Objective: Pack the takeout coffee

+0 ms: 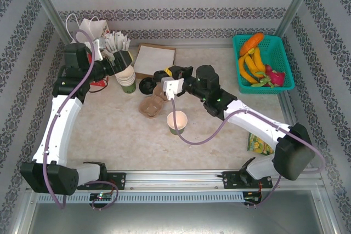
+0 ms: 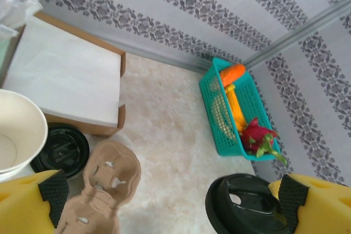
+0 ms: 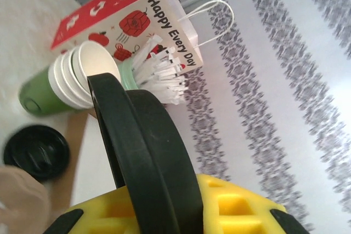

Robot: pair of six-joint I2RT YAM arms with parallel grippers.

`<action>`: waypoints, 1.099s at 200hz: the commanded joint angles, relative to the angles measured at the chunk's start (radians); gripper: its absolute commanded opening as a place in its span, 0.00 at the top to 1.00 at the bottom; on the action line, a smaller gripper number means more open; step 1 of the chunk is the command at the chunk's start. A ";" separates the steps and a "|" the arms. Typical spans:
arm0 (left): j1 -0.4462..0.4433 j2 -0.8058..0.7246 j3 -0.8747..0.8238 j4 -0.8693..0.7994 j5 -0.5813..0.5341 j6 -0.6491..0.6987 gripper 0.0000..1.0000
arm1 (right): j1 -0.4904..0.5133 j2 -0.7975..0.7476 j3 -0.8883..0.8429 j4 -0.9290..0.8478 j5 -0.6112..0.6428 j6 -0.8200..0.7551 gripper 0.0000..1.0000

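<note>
A pale-green paper cup (image 1: 176,122) stands upright and open-topped on the table, with no lid on it. My right gripper (image 1: 164,80) (image 3: 164,215) hovers left of and behind that cup, shut on a round black plastic lid (image 3: 143,146) held on edge between the yellow fingers. A black lid with a sip hole (image 2: 247,207) shows at the bottom of the left wrist view, close to the right finger; whether they touch I cannot tell. My left gripper (image 1: 125,63) (image 2: 173,204) is open, jaws wide, above the stack of cream cups (image 1: 126,78).
A brown cardboard cup carrier (image 1: 152,106) (image 2: 104,187) lies left of the cup, a second black lid (image 1: 147,85) (image 2: 60,149) behind it. A napkin box (image 1: 155,60), a cup of wrapped sticks (image 3: 156,69) and a red-and-white bag (image 3: 126,20) stand at the back left. A teal fruit basket (image 1: 279,53) is back right.
</note>
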 commanded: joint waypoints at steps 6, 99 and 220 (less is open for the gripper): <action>0.006 0.009 0.042 -0.110 0.145 0.093 0.00 | 0.005 -0.045 -0.040 0.040 -0.067 -0.417 1.00; -0.039 0.043 0.113 -0.370 0.329 0.437 0.02 | 0.004 -0.048 -0.061 0.063 -0.238 -0.836 1.00; -0.140 0.141 0.149 -0.382 0.395 0.500 0.36 | 0.025 -0.027 -0.025 0.090 -0.326 -0.935 1.00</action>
